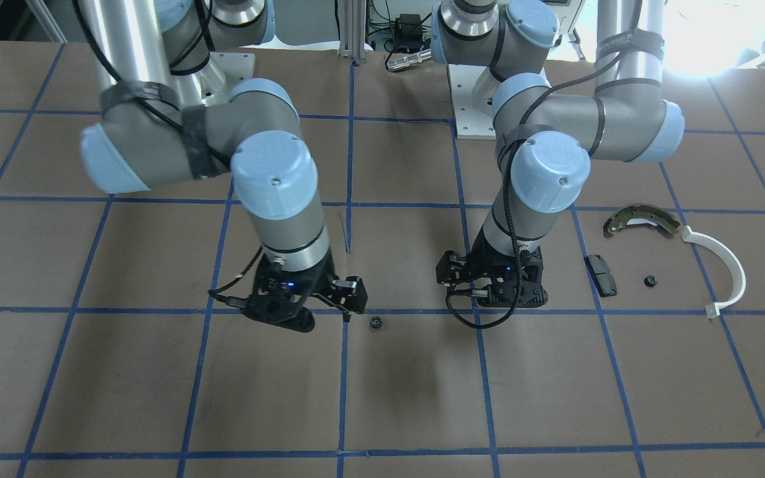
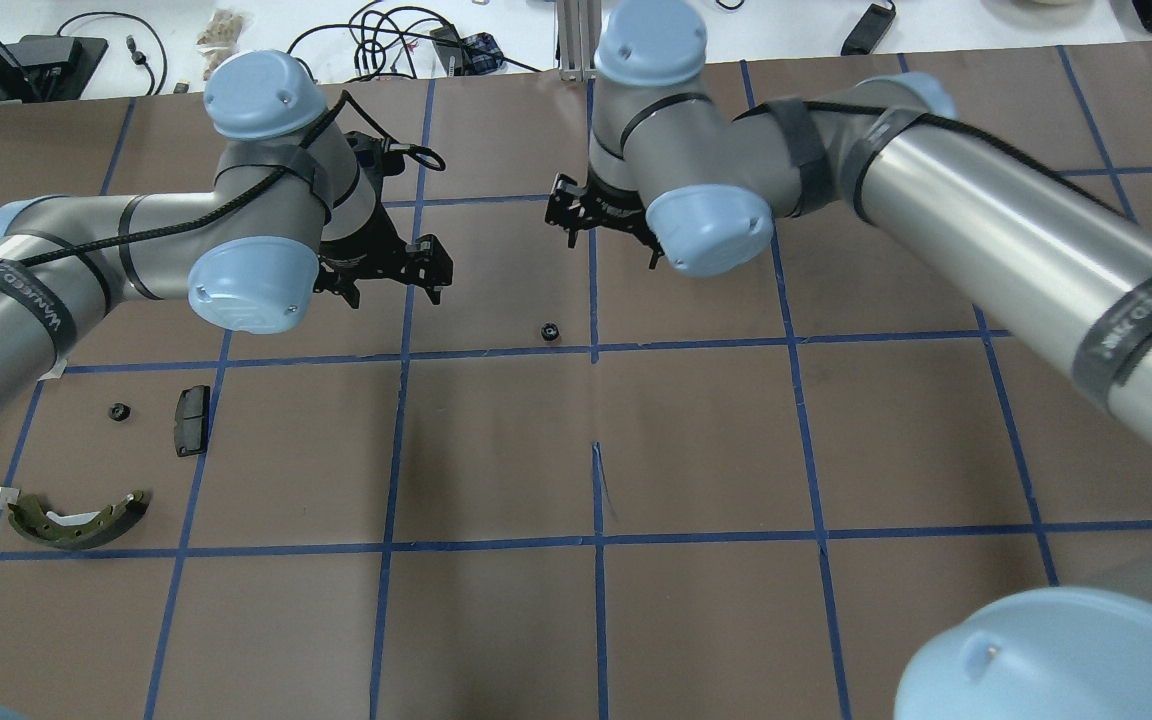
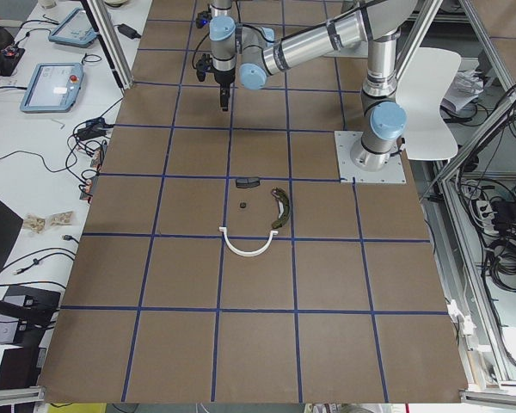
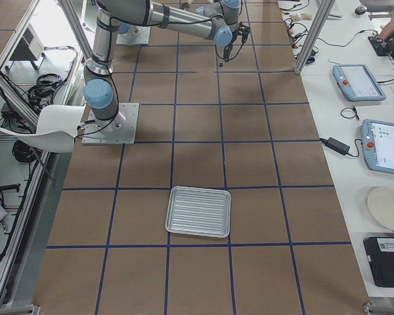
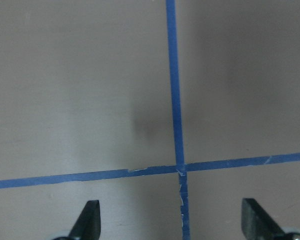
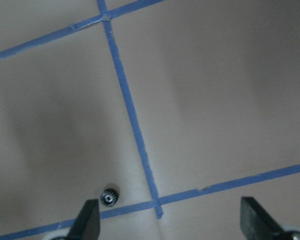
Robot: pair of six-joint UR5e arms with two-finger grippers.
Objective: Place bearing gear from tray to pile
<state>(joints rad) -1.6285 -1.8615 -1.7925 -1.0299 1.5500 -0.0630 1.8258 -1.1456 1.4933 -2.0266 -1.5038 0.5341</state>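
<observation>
A small black bearing gear (image 1: 376,322) lies on the brown table next to a blue tape crossing, and also shows in the right wrist view (image 6: 109,196). My right gripper (image 1: 354,307) hangs open and empty just beside and above it. My left gripper (image 1: 452,279) is open and empty a short way to the gear's other side, over bare table (image 5: 172,222). The pile holds an olive-bronze shoe (image 1: 641,220), a white arc (image 1: 728,265), a black pad (image 1: 601,275) and another small gear (image 1: 650,281). The silvery ribbed tray (image 4: 198,211) sits empty far off on my right side.
Blue tape lines (image 2: 596,350) divide the brown table into squares. The two arm bases (image 1: 472,106) stand at the robot's side of the table. Cables and tablets lie on the white benches (image 3: 52,86) beyond the table's far edge.
</observation>
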